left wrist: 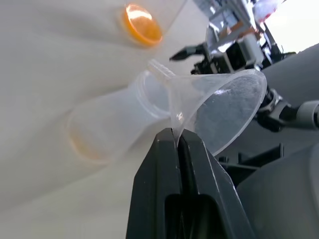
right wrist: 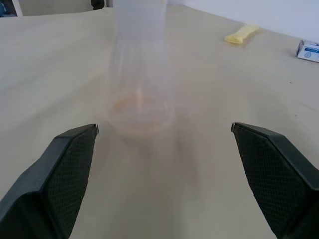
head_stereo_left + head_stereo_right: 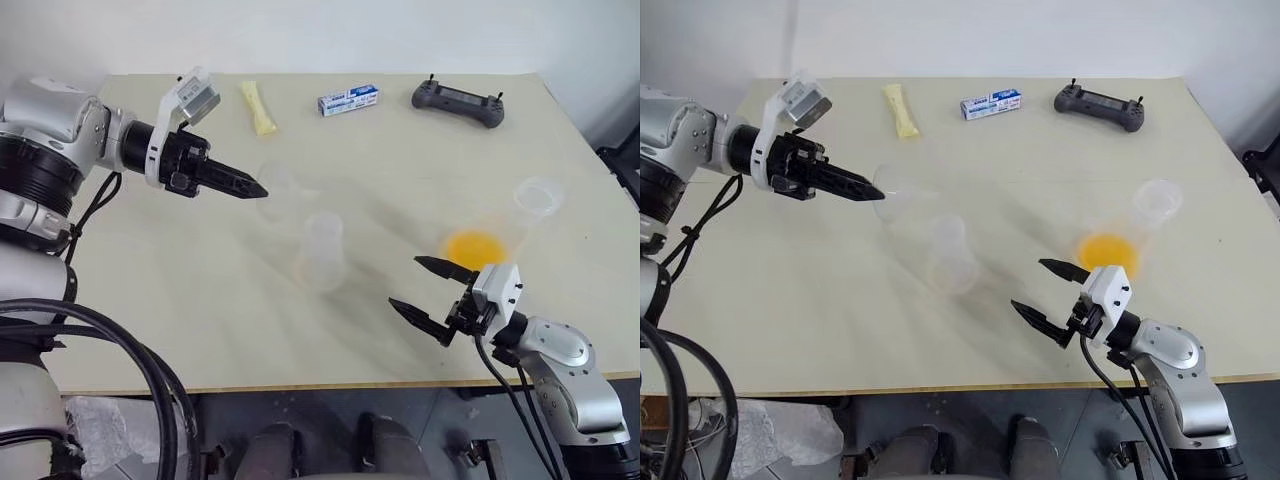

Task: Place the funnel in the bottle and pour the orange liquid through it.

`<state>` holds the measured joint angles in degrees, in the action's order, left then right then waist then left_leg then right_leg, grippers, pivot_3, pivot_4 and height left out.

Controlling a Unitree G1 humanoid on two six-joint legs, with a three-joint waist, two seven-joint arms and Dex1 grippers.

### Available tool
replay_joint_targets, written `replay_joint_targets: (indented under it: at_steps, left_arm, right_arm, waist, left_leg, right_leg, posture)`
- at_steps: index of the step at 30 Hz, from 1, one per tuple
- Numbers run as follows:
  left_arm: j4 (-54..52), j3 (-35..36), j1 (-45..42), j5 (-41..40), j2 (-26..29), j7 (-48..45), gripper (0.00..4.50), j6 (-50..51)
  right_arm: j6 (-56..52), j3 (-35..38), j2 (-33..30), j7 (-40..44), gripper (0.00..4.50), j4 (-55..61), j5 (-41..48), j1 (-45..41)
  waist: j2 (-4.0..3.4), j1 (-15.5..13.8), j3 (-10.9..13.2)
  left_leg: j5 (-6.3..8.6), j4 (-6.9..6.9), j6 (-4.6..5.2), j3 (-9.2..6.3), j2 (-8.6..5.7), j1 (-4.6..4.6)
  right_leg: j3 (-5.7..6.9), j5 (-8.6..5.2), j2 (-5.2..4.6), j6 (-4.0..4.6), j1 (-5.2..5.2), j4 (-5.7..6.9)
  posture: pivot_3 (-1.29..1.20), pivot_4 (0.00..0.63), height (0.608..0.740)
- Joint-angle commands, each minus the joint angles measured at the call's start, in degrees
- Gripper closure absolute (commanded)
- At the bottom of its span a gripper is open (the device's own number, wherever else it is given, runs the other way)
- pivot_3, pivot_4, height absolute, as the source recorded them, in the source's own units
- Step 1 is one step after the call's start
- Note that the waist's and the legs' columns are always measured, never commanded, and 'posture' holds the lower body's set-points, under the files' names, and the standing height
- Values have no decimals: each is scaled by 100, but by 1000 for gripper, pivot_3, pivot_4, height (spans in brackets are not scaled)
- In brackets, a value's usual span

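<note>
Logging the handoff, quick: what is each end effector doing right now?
Left end effector: shut on the funnel, pinching its rim.
Right end effector: open, holding nothing.

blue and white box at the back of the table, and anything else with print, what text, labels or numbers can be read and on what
Blue and white box: printing shows along its side, too small and blurred to read.
Dark handheld controller: no readable label or marking.
Yellow packet: no readable print.
Bottle, funnel and cup of orange liquid: clear, no labels seen.
No text in these pictures can be quoted.
</note>
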<state>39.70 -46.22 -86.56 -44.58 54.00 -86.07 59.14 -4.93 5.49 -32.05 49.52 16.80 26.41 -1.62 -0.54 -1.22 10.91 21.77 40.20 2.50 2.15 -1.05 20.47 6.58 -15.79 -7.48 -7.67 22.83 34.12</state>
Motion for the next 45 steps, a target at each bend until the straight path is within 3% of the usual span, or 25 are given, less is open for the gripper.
replay_joint_targets:
  at_steps: [1, 9, 35, 38, 45]
  left_arm:
    - [-291, -205, -269, -275, 155, -643, 4476, -100]
    - [-402, -674, -453, -505, 260, -643, 4476, -313]
    - [778, -2514, -1455, -414, -736, -643, 4476, -1547]
    - [850, -2612, -1556, -433, -848, -643, 3863, -1631]
    - [1072, -2668, -1673, -447, -1045, -643, 1686, -1761]
  right_arm:
    - [127, 82, 47, -33, 0, 161, 33, -40]
    - [167, 56, 150, -93, 0, 190, -44, 48]
    - [303, -31, 385, -204, 0, 118, -231, 112]
    - [328, -62, 411, -223, 0, 108, -259, 112]
    - [365, -76, 457, -269, 0, 99, -316, 122]
  waist:
    - [0, -5, 0]
    - [0, 6, 0]
    - [0, -8, 0]
    - [1, -6, 0]
    - [2, -4, 1]
  left_leg:
    - [0, 0, 0, -1, -1, 0]
    - [0, 1, 1, -2, -2, 1]
    - [-1, 9, 5, 0, -5, 5]
    - [-1, 9, 5, 1, -5, 5]
    - [-1, 9, 6, 0, -6, 6]
  right_leg:
    - [0, 0, 0, 0, 0, 0]
    - [1, 0, 0, 0, 0, 3]
    - [1, 0, 0, 0, 1, 6]
    - [1, 0, 1, 0, 1, 6]
    - [1, 0, 0, 0, 1, 6]
  posture:
    - [0, 150, 740]
    - [0, 150, 740]
    - [0, 150, 740]
    - [0, 150, 740]
    - [0, 150, 740]
